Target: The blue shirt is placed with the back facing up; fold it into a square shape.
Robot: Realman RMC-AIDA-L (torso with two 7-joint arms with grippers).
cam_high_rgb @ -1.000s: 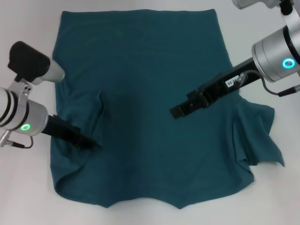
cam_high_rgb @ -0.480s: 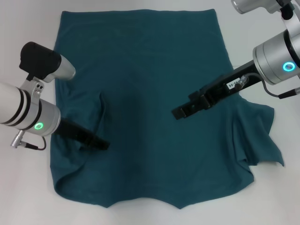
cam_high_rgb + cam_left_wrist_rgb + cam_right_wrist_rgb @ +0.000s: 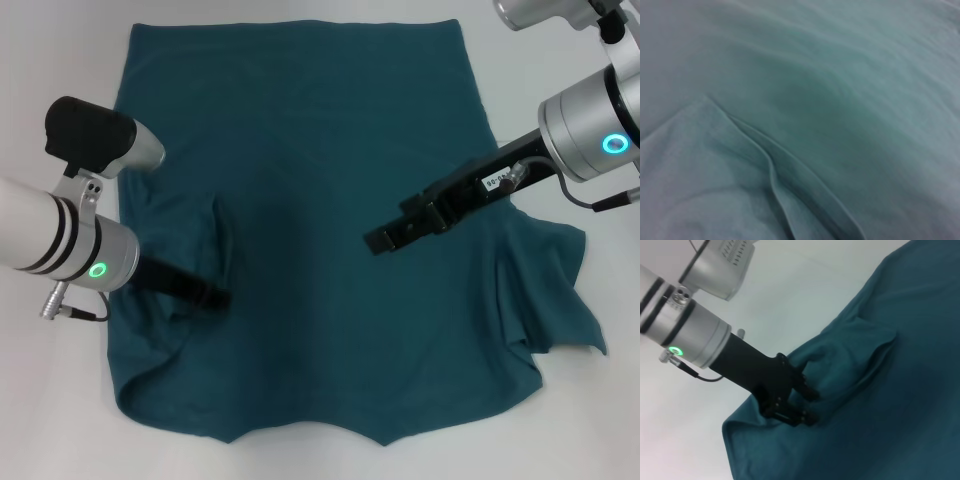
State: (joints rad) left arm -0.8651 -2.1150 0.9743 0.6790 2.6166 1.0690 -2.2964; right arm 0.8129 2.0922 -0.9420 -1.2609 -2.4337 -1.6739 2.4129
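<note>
Two grippers work over the blue shirt, which lies spread plain side up on a white table, its hem edge far from the robot and its collar edge near. The left gripper presses low on the cloth at the shirt's left flank, where the left sleeve is already folded in over the body, leaving a raised crease just beyond the gripper. The right wrist view shows that gripper with its dark fingers sunk among bunched fabric; whether they pinch the cloth or merely rest in it cannot be told. The left wrist view is filled with teal fabric, a doubled fold ridge running across it.

The right gripper hangs over the middle of the shirt, well apart from the left one, its arm reaching in from the right side. How its fingers stand cannot be told. Behind that gripper, toward the arm's base, the right sleeve lies unfolded, flaring out past the shirt's side onto the table.
</note>
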